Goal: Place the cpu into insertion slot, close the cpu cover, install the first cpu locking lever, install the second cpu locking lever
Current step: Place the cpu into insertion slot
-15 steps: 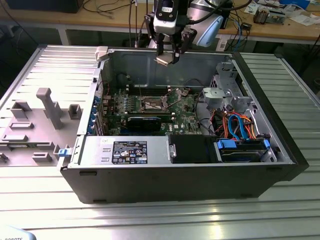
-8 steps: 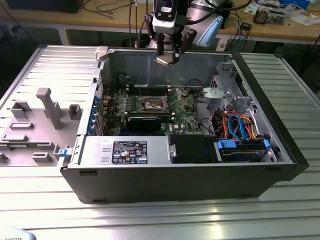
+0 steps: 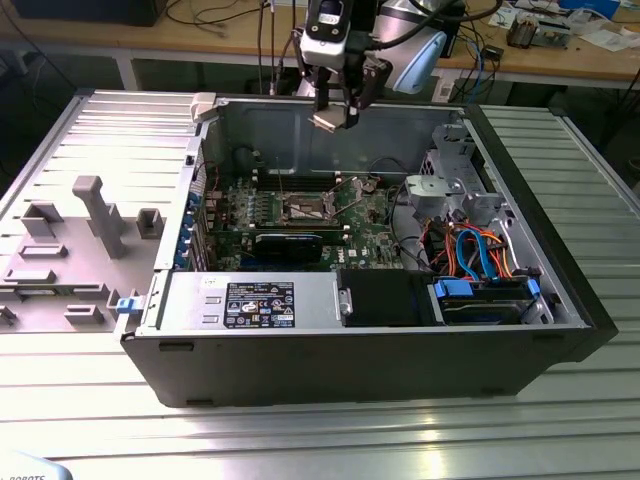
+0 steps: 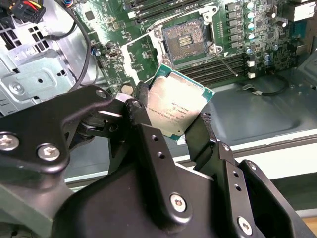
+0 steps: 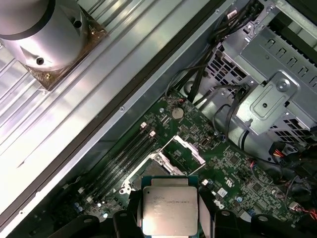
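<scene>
Our claw (image 4: 174,115) grips the cpu (image 4: 181,101) by opposite edges; we judge it light, stiff, slick, fragile underneath. The insertion slot (image 4: 185,38) lies below the claw.

Place: electronics lab/workshop
Evidence: open computer case (image 3: 350,370) on ribbed metal bench (image 3: 300,440); wooden bench (image 3: 585,62) at 12 o'clock, strewn with cables (image 3: 215,15) and parts (image 3: 540,32)

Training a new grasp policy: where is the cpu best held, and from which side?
By two opposite thin edges, pinched from the sides, as the gripper holds the cpu now: it is flat and square, and this leaves its faces free.
</scene>
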You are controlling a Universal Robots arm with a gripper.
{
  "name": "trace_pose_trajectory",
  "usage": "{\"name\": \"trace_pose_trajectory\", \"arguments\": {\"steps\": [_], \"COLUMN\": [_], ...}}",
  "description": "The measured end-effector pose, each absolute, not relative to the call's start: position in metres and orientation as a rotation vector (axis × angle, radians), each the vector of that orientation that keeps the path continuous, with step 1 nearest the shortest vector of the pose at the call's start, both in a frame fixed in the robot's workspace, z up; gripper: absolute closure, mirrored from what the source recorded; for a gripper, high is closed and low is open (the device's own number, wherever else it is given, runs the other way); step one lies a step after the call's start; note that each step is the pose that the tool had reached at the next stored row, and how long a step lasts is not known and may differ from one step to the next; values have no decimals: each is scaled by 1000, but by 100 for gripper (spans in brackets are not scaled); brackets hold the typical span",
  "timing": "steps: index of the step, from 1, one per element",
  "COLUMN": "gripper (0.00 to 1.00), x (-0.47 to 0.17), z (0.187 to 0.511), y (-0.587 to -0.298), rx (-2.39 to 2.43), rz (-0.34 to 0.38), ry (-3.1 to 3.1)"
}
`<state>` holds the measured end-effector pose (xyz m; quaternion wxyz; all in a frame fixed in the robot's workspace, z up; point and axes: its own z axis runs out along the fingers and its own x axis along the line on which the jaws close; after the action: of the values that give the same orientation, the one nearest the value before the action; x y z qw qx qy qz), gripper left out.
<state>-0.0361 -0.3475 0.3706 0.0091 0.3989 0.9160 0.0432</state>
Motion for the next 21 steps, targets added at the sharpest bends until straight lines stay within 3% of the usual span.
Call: {"name": "trace_pose_trajectory", "arguments": {"steps": [21], "gripper": [46], "x": [-36], "z": [368], "y": [-348], "rx": [1544], "rz": [131], "ry": [2702]}}
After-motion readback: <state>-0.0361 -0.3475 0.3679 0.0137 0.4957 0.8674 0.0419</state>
